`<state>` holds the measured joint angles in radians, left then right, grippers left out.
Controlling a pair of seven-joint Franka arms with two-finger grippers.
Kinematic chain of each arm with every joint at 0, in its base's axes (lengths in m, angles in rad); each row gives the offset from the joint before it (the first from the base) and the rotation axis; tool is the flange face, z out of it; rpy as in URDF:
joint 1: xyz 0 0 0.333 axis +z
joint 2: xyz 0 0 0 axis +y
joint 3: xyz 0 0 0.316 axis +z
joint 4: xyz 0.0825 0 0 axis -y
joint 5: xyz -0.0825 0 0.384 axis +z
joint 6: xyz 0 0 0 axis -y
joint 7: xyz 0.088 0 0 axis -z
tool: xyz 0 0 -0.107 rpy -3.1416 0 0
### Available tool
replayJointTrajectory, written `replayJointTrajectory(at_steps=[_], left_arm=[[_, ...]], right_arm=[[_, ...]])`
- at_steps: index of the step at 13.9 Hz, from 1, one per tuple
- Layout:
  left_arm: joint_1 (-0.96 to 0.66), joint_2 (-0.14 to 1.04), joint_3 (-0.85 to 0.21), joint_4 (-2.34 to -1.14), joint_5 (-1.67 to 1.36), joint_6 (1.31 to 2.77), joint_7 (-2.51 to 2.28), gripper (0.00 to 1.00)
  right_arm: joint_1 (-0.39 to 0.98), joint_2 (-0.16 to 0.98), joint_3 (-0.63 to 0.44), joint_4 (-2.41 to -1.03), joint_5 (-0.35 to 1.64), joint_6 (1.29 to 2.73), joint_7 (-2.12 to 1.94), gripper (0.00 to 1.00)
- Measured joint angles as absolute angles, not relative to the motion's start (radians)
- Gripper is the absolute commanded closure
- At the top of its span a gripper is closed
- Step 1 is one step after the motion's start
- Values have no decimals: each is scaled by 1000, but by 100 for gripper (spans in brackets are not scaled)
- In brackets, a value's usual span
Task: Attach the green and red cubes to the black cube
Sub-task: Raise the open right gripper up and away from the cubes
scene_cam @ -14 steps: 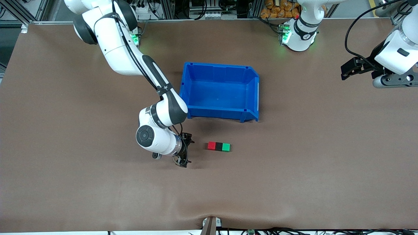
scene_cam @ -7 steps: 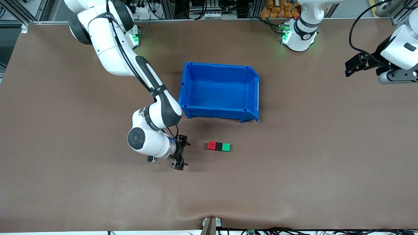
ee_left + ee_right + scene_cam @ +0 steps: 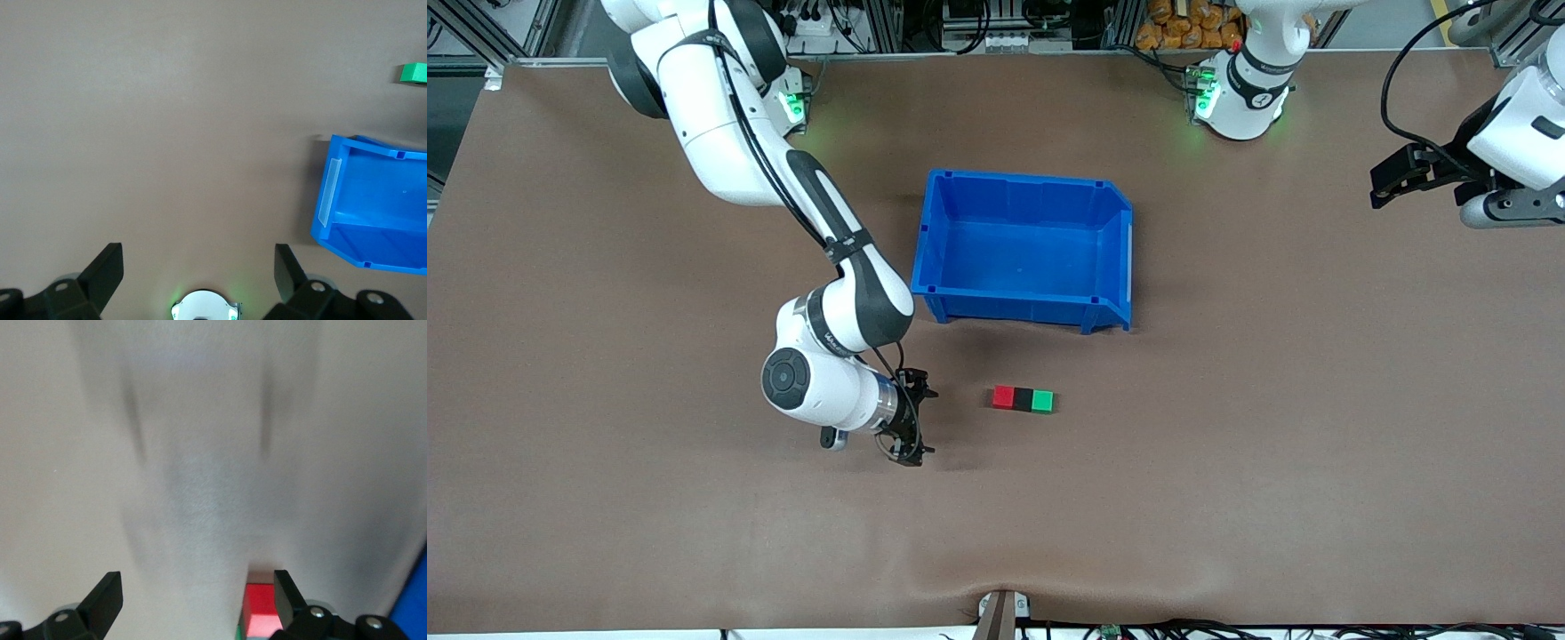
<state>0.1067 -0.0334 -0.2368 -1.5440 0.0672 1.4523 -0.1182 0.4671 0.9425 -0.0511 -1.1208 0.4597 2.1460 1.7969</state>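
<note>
Front view shows the red cube (image 3: 1004,397), black cube (image 3: 1023,398) and green cube (image 3: 1042,401) lying in one touching row on the table (image 3: 605,498), black in the middle, nearer the camera than the blue bin (image 3: 1024,251). By appearance the assembly is complete.

Right gripper (image 3: 910,429) sits low over the table, beside the row at its red end, apart from it. Its jaws are spread and hold nothing. In the right wrist view the red cube (image 3: 263,612) lies just ahead of the jaws, close to one fingertip (image 3: 285,593), not between them.

Left gripper (image 3: 1392,174) waits over the left arm's end of the table, well apart from the cubes, jaws spread and empty. Its wrist view catches only the green cube (image 3: 413,72) and the bin (image 3: 373,200), both well ahead of its jaws.

Risks noted:
- Any sideways sweep of the right gripper toward the row could strike the red cube and push the row or break a joint.
- Whether the joints have actually locked cannot be judged; a light knock may separate them.
- A nudged row could slide toward the bin.
</note>
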Motion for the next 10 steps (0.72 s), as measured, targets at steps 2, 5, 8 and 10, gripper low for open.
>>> replayJointTrajectory(at_steps=[2, 5, 8, 10], left_arm=[[106, -33, -237, -1544, 67, 1452, -118, 0], [107, -33, -237, -1544, 61, 1453, -118, 0], [107, -30, -236, -1544, 50, 1461, -118, 0], [109, -27, -235, -1544, 49, 1463, -118, 0]], right_arm=[[450, 929, -51, -1121, 458, 2085, 1760, 0], [431, 910, -45, -1121, 439, 2036, 1731, 0], [416, 890, -19, -1121, 357, 1999, 1721, 0], [407, 884, -2, -1121, 307, 1985, 1697, 0]])
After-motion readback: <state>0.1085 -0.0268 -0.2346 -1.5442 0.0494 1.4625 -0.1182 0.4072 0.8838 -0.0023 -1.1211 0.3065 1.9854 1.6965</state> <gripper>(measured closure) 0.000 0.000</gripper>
